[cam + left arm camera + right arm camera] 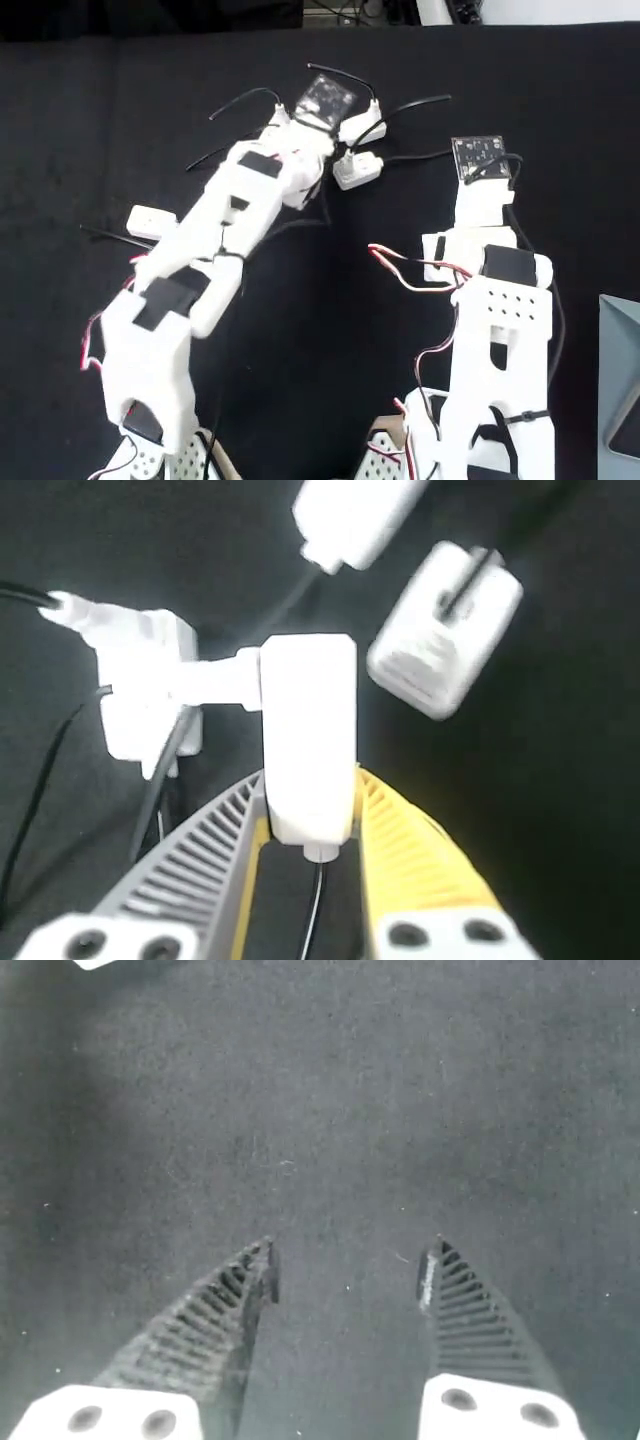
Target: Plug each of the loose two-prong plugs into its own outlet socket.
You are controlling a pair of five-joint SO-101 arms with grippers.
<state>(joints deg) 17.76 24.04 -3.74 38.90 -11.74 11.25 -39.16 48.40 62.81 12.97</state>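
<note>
Black surface (100, 100) is carrying two arms. The left tool (310, 780) is clamping a white outlet socket, whose side is touching a white plug; the prongs are hidden. A second white block (445, 630) is lying near, its markings too blurred to read. The right tool (348, 1270) is hanging with its jaws apart over the surface.

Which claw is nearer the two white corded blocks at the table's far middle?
Left. The left claw, shut on a white outlet socket, sits right beside the white blocks; the right claw, open, hangs over bare black cloth farther off to their side.
</note>
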